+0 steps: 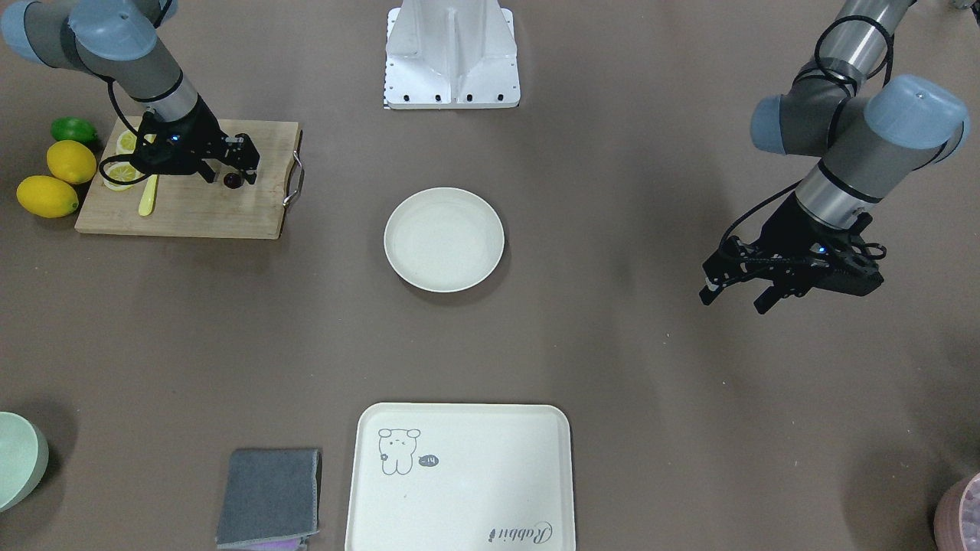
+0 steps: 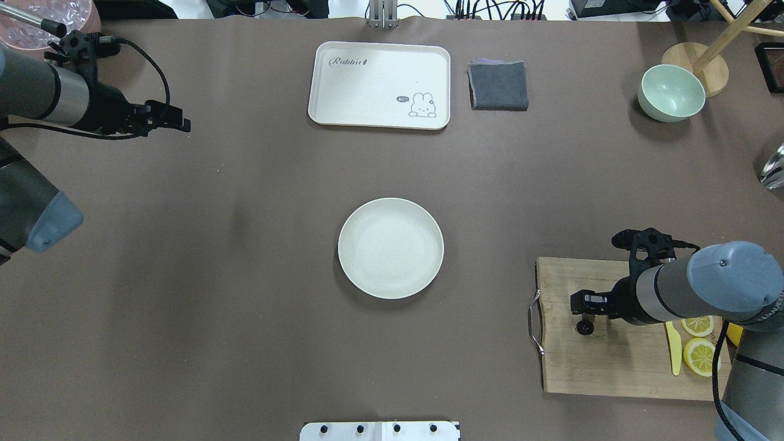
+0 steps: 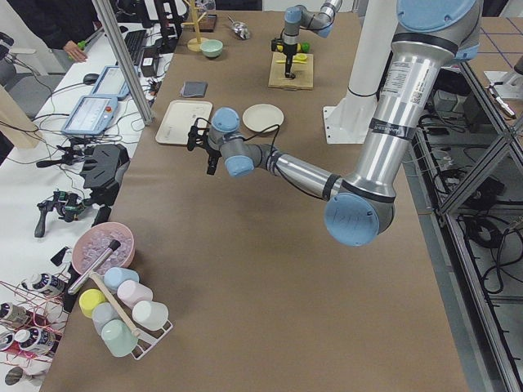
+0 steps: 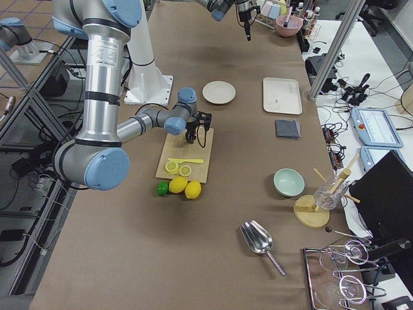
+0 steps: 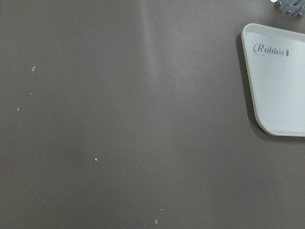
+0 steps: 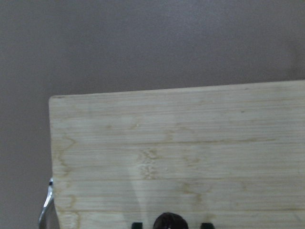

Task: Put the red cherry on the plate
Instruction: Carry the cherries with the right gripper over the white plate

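The red cherry (image 1: 232,180) lies on the wooden cutting board (image 1: 191,208), near the end with the metal handle. My right gripper (image 1: 240,173) hangs straight over it, open. In the right wrist view the dark cherry (image 6: 170,222) sits at the bottom edge between the two fingertips (image 6: 137,224), with a small gap on each side. The plate (image 1: 444,239) is round, cream-white and bare, at the table's middle (image 2: 391,248). My left gripper (image 1: 735,297) hovers open over bare table far from both, holding nothing.
Lemon slices (image 1: 122,172) and a yellow knife (image 1: 148,196) share the board. Two lemons (image 1: 47,196) and a lime (image 1: 73,129) lie beside it. A cream tray (image 1: 459,476), a grey cloth (image 1: 269,496) and a mint bowl (image 1: 17,459) line the far side.
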